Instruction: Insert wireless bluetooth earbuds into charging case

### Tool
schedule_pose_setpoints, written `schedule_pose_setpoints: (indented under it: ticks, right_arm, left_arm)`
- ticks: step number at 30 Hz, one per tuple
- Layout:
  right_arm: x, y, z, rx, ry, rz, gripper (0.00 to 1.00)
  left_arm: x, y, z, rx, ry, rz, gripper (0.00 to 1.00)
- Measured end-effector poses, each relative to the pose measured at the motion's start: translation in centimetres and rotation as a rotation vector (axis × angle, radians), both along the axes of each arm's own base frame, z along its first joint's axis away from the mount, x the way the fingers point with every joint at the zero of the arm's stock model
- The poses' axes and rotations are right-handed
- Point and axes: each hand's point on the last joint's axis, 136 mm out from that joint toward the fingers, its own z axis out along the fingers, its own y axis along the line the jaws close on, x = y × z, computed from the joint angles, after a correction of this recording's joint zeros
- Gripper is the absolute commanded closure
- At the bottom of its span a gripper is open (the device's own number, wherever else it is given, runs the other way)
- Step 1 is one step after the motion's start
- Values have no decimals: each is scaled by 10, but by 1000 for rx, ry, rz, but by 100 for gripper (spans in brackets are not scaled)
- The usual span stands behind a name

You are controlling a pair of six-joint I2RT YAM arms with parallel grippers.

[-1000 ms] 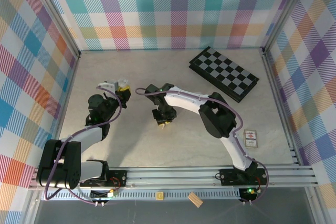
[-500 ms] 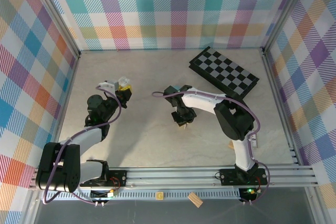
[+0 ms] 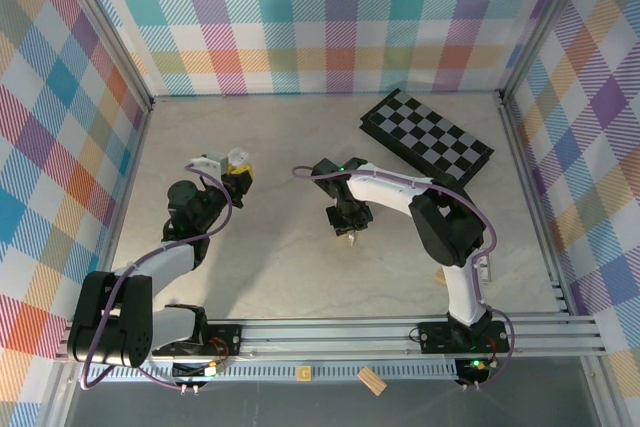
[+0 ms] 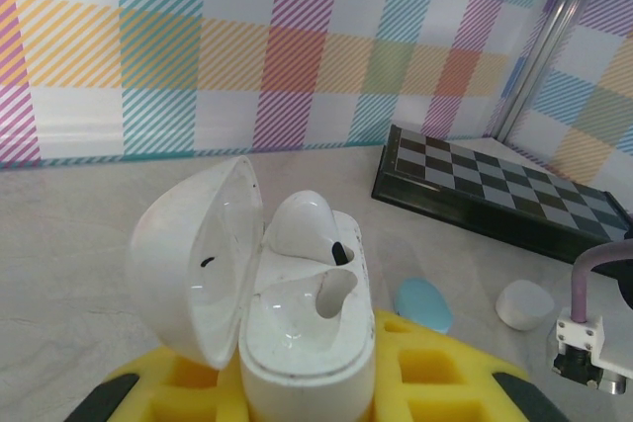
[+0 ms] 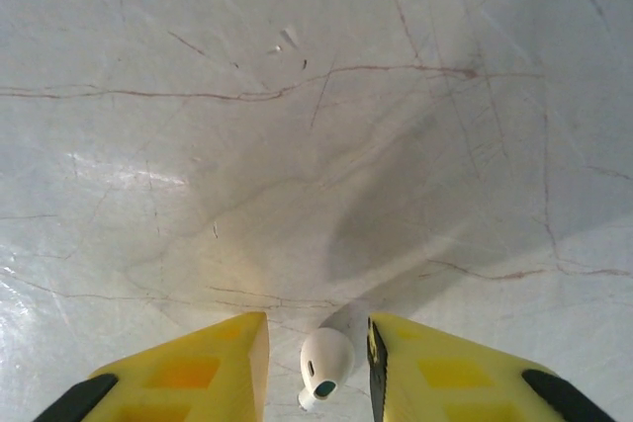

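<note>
Shifting rightward since a second ago, right tool [image 5: 316,343] is hovering low over the worktop [image 5: 297,145], jaws slightly apart, a loose bud [image 5: 324,361] sitting between them. Left tool [image 4: 297,387] is clamping the open case [image 4: 297,333], second bud [image 4: 302,219] sitting inside.

I see bright, even light from overhead. Right wrist view: soft grey shadow and pale glare patches on the table [image 5: 198,46] (bottom edge goes slightly soft). Left wrist view: charging case [image 4: 302,343] sharp, chessboard [image 4: 495,190] a touch softer.
</note>
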Motion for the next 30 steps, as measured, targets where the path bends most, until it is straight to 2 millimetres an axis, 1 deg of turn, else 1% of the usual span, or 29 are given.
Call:
schedule_pose_setpoints:
  ticks: [12, 26, 30]
  right_arm:
    - [-10, -4, -7, -19, 62, -55, 74]
    - [-7, -4, -7, -18, 51, -58, 79]
    - [-4, -5, -3, 6, 4, -44, 81]
  left_arm:
    - [0, 0, -1, 13, -3, -2, 84]
    - [-3, -4, -2, 14, 5, -17, 84]
    - [-5, -10, -2, 17, 5, -35, 84]
